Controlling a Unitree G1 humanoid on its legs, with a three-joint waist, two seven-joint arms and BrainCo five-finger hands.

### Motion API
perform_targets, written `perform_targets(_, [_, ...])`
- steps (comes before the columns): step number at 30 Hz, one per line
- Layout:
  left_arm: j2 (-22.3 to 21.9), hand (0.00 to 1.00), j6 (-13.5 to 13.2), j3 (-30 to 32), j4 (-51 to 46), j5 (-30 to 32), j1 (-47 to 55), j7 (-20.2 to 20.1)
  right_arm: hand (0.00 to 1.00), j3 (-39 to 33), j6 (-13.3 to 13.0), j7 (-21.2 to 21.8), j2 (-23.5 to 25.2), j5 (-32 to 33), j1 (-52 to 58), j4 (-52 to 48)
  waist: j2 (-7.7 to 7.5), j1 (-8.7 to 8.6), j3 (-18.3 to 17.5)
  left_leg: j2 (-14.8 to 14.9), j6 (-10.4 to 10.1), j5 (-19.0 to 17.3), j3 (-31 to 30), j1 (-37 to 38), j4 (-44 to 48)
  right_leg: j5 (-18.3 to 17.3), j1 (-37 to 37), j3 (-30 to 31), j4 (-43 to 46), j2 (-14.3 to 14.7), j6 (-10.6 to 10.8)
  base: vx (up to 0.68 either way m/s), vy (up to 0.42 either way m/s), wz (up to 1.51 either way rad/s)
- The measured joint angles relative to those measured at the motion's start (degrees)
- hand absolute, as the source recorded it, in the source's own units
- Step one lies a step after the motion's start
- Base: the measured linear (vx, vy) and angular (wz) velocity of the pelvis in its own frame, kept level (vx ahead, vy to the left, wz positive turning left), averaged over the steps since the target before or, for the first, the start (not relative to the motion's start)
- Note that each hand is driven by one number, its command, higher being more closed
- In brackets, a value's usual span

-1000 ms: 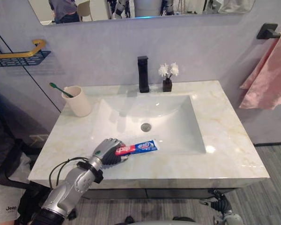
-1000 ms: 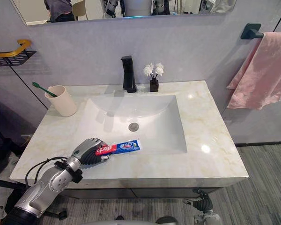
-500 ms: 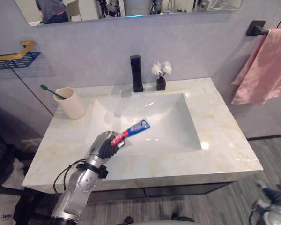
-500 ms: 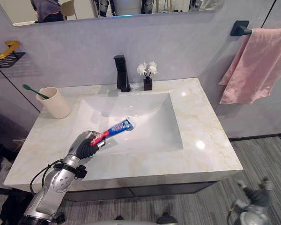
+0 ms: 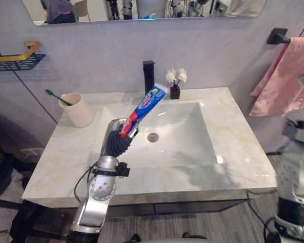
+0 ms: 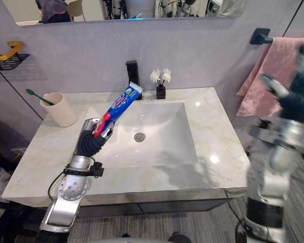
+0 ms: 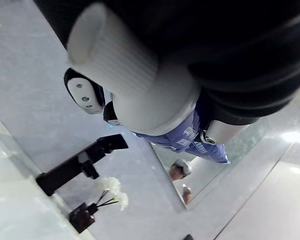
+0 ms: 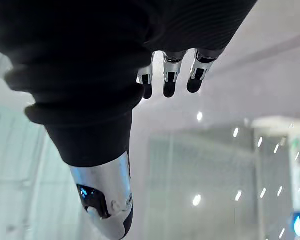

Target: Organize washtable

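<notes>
My left hand (image 5: 118, 140) is shut on the cap end of a red, white and blue toothpaste tube (image 5: 148, 103). It holds the tube up over the left edge of the white sink basin (image 5: 185, 136), slanting up towards the black tap (image 5: 148, 77). In the left wrist view the tube's white ribbed cap (image 7: 110, 57) shows close up. A beige cup (image 5: 81, 110) with a green toothbrush (image 5: 58, 96) stands at the counter's back left. My right hand (image 6: 297, 98) is raised at the far right, off the counter, with its fingers (image 8: 170, 77) straight and holding nothing.
A small dark vase of white flowers (image 5: 176, 83) stands beside the tap. A pink towel (image 5: 281, 76) hangs on a black bar at the right wall. A gold and blue shelf (image 5: 15, 57) is on the left wall. The marble counter (image 5: 233, 136) spreads right of the basin.
My left hand has lifted the toothpaste off the counter's front and tilted it upward. My right arm has risen into view at the right. The camera has shifted.
</notes>
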Motion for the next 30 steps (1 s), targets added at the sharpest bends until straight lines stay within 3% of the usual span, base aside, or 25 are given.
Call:
perform_targets(4, [-1.61, 1.00, -0.06, -4.97, 0.02, -0.74, -2.94, 2.60, 0.00, 16.01, 2.31, 1.23, 3.05, 2.59, -5.68, 0.78, 0.02, 1.32, -0.68, -0.31, 0.17, 0.37, -1.48, -0.84, -0.02, -0.04, 0.00, -1.39, 0.05, -0.25, 0.05, -0.01, -0.013, 0.17])
perform_targets(10, [-2.37, 1.00, 0.22, -11.23, 0.76, -1.70, -5.11, 5.43, 0.00, 27.49, 5.69, 1.90, 10.84, 5.55, -5.94, 6.20, 0.05, 1.85, -1.34, -0.94, 0.55, 1.63, -3.07, -1.55, -1.09, -0.09, -0.03, -3.67, 0.18, -0.78, 0.12, -0.01, -0.012, 0.15])
perform_targets(14, [-3.15, 1.00, 0.29, -12.84, 1.11, -1.66, -6.25, 7.55, 0.00, 29.10, 7.06, 1.19, 13.62, 5.46, -6.01, 10.39, 0.02, 1.98, -1.41, -1.10, 0.67, 2.16, -3.85, -1.63, -1.33, -0.09, -0.09, -4.31, 0.53, -0.91, 0.11, -0.05, -0.005, 0.10])
perform_targets(23, [-4.13, 1.00, 2.05, -14.68, 3.28, -1.59, -6.42, 11.09, 0.00, 30.49, 6.91, -2.68, 18.49, 4.93, -5.95, 14.40, 0.03, 1.70, -1.50, -1.07, 0.56, 2.91, -4.46, -1.74, -1.43, -0.04, -0.19, -5.19, 0.57, -0.90, 0.02, -0.04, -0.005, 0.04])
perform_targets(24, [-4.29, 1.00, 2.14, -14.74, 3.37, -1.60, -6.43, 11.13, 1.00, 30.61, 6.85, -3.00, 18.75, 4.96, -5.93, 14.54, 0.02, 1.70, -1.51, -1.06, 0.55, 2.93, -4.47, -1.76, -1.43, -0.03, -0.18, -5.23, 0.56, -0.89, 0.01, -0.02, -0.008, 0.03])
perform_targets(30, [-4.35, 1.00, 2.47, -16.06, 5.68, -1.62, -6.42, 11.07, 1.00, 31.99, 6.33, -2.22, 19.72, 8.98, -4.82, 17.47, -0.07, 1.71, -2.71, -1.07, 0.51, 3.00, -4.67, -2.41, -1.41, 0.11, -0.18, -5.79, -0.14, -0.87, -0.04, 0.00, -0.007, 0.04])
